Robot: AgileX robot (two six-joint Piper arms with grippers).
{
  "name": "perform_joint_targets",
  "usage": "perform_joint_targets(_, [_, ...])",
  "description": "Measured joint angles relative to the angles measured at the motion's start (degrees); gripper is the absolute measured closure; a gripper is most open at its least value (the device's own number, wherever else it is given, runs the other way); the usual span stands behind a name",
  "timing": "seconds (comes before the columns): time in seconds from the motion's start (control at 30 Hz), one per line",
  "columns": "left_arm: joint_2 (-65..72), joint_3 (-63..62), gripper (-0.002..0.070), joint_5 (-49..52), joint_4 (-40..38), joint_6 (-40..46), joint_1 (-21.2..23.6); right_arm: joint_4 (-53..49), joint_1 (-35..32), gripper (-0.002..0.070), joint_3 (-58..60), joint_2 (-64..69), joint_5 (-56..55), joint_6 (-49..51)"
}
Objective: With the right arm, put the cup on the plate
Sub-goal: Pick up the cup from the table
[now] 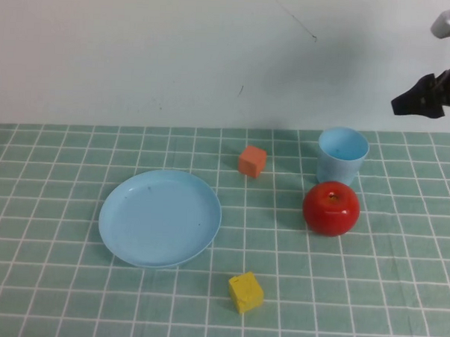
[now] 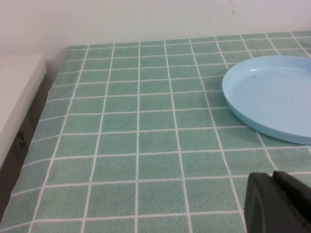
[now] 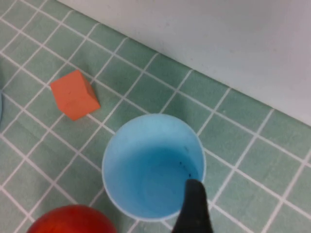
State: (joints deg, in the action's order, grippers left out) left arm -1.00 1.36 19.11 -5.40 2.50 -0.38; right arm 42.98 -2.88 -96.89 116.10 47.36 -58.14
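The light blue cup [image 1: 342,155] stands upright at the back right of the table, just behind a red apple [image 1: 331,208]. The light blue plate [image 1: 160,217] lies left of centre; it also shows in the left wrist view [image 2: 272,97]. My right gripper [image 1: 416,102] hangs in the air to the right of and above the cup, holding nothing. In the right wrist view one black finger [image 3: 193,206] overlaps the rim of the cup [image 3: 146,167]; the other finger is out of view. My left gripper [image 2: 274,177] is shut and empty, low over the table left of the plate.
An orange cube [image 1: 252,161] sits left of the cup and shows in the right wrist view [image 3: 74,94]. A yellow cube [image 1: 246,292] lies near the front, in the middle. The apple [image 3: 73,221] touches or nearly touches the cup. A white wall stands behind the table.
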Motion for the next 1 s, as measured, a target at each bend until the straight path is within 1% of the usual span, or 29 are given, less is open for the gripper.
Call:
perform_joint_targets(0.13, [0.0,0.0,0.0678,0.0,0.0,-0.1,0.0,1.1,1.5,0.0153,-6.3,7.4,1.9,0.0])
perform_joint_targets(0.27, [0.0,0.0,0.0678,0.0,0.0,-0.1,0.0,1.1,4.0,0.0153,-10.1,12.7,2.5,0.0])
perform_joint_targets(0.5, [0.0,0.0,0.0678,0.0,0.0,-0.1,0.0,-5.2,7.6,0.0156,-14.5,18.0,1.8,-0.2])
perform_joint_targets(0.57, [0.0,0.0,0.0678,0.0,0.0,-0.1,0.0,-6.6,7.7,0.0174,-14.7,18.5,1.8,0.0])
perform_joint_targets(0.67, [0.0,0.0,0.0678,0.0,0.0,-0.1,0.0,-7.8,7.7,0.0241,-15.0,19.0,1.8,0.2])
perform_joint_targets(0.7, [0.0,0.0,0.0678,0.0,0.0,-0.1,0.0,-8.0,7.7,0.0281,-15.0,19.0,1.8,0.2])
perform_joint_targets(0.73, [0.0,0.0,0.0678,0.0,0.0,-0.1,0.0,-8.1,7.7,0.0337,-15.1,19.1,1.9,0.4])
perform_joint_targets(0.83, [0.0,0.0,0.0678,0.0,0.0,-0.1,0.0,-7.7,7.7,0.0552,-16.0,19.2,3.8,0.5])
perform_joint_targets(0.87, [0.0,0.0,0.0678,0.0,0.0,-0.1,0.0,-7.2,7.7,0.0589,-16.5,19.2,4.7,0.6])
perform_joint_targets(0.93, [0.0,0.0,0.0678,0.0,0.0,-0.1,0.0,-5.6,7.8,0.0631,-18.2,19.2,7.1,0.6])
perform_joint_targets(1.0, [0.0,0.0,0.0678,0.0,0.0,-0.1,0.0,-4.9,8.3,0.0638,-20.4,19.2,9.0,0.7])
